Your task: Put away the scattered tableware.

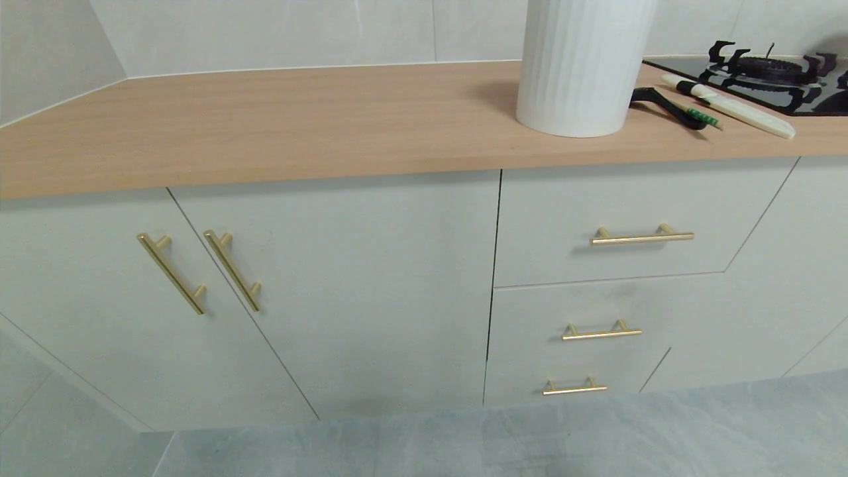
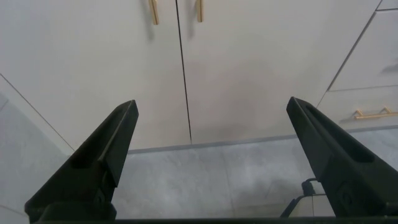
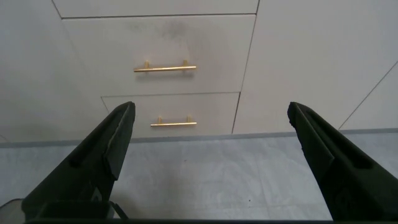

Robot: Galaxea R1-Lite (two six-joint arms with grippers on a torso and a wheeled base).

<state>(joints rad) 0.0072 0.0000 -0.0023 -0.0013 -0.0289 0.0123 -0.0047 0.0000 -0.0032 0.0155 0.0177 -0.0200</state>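
Counter (image 1: 265,126), wood-topped, runs along a tiled wall above pale cabinet doors (image 1: 344,285) and a stack of three drawers (image 1: 596,218), all with gold bar handles. The scattered tableware lies on the counter at the robot's right: a black-handled utensil (image 1: 662,105) just beside the base of a tall white ribbed container (image 1: 583,66), a thin green-banded stick (image 1: 702,118) against it, and a long cream-coloured utensil (image 1: 729,106) next to these, along the edge of the gas hob (image 1: 768,73). Left tool (image 2: 211,107): released, fingers wide apart, nothing between them, low over the grey floor (image 2: 205,180) and facing the seam between the two doors. Right tool (image 3: 211,109): likewise released and unloaded, low, facing the two lower drawer handles (image 3: 165,68). Both tools are well apart from the tableware.
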